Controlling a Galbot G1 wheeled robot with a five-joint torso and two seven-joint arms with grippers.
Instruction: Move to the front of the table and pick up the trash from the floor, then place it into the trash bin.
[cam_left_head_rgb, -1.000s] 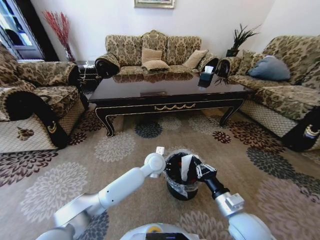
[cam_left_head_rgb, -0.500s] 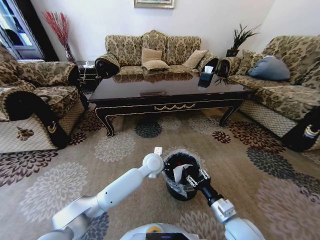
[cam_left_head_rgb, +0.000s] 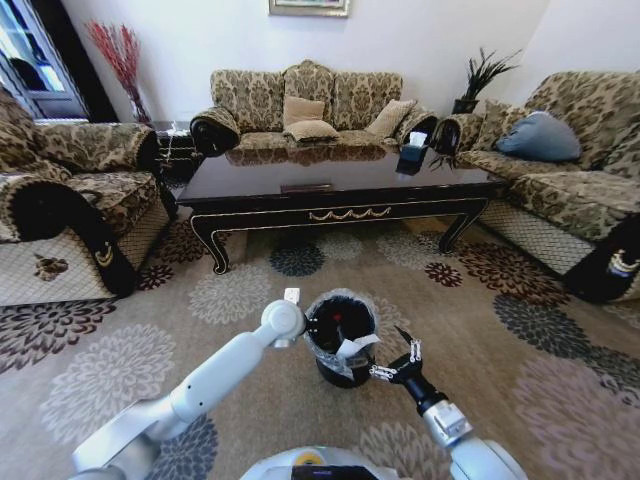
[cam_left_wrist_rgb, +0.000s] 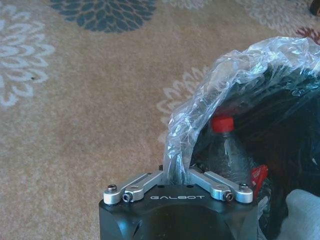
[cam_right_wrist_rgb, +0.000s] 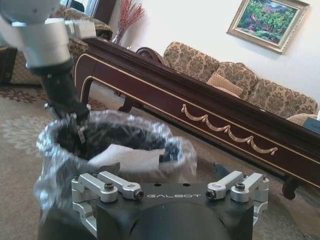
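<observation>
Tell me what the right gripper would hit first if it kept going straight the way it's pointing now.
Most likely the trash bin: the right gripper is open and points at its liner-covered rim, with white paper draped there. Past the bin stands the table. How far the bin is from the fingertips is hard to tell.

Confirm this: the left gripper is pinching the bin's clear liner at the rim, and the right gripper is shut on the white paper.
Not quite. The right gripper is open and empty beside the trash bin; the white paper lies inside, as the right wrist view shows. The left gripper does pinch the clear liner.
</observation>
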